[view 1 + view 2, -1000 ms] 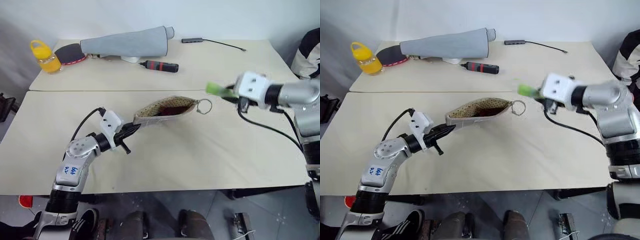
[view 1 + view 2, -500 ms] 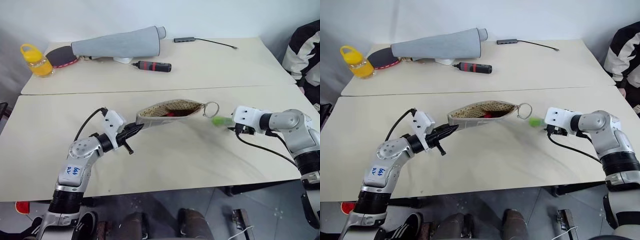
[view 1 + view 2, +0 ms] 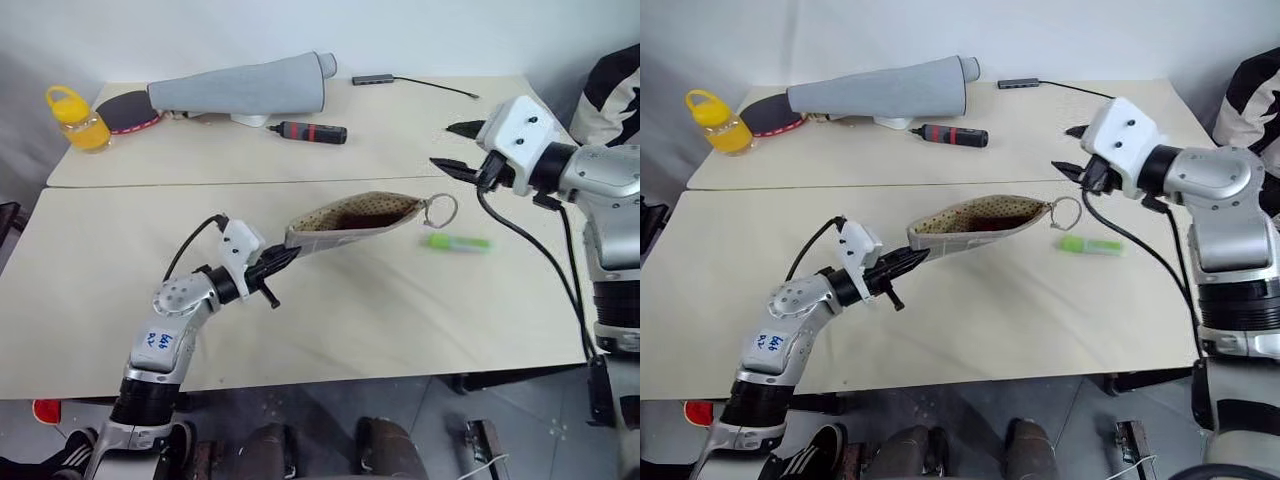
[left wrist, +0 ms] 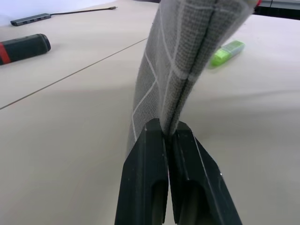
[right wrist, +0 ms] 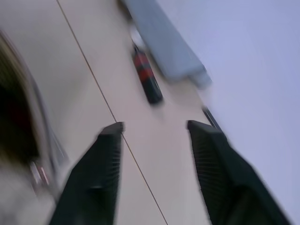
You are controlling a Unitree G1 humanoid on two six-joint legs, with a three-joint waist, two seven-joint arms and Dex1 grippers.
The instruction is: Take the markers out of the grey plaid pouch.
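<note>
My left gripper [image 3: 285,258] is shut on one end of the grey plaid pouch [image 3: 350,222] and holds it up off the table, mouth upward and unzipped. In the left wrist view the plaid fabric [image 4: 187,47] rises from between the closed fingers. The pouch's inside is dark and I cannot make out what lies in it. A bright green marker [image 3: 457,242] lies flat on the table just beyond the pouch's ring pull [image 3: 441,209]. My right gripper [image 3: 443,145] hangs open and empty above the table, up and behind the marker.
On the far table lie a long plain grey sleeve [image 3: 240,85], a black stick tool with red bands [image 3: 312,131], a red-edged paddle [image 3: 125,110], a yellow bottle [image 3: 72,117] and a cabled hub [image 3: 380,78]. A person's striped sleeve [image 3: 615,90] is at the right edge.
The right gripper lowered the green marker to the table, let it go, then rose and moved back with its fingers open. The left gripper kept its hold on the pouch.
</note>
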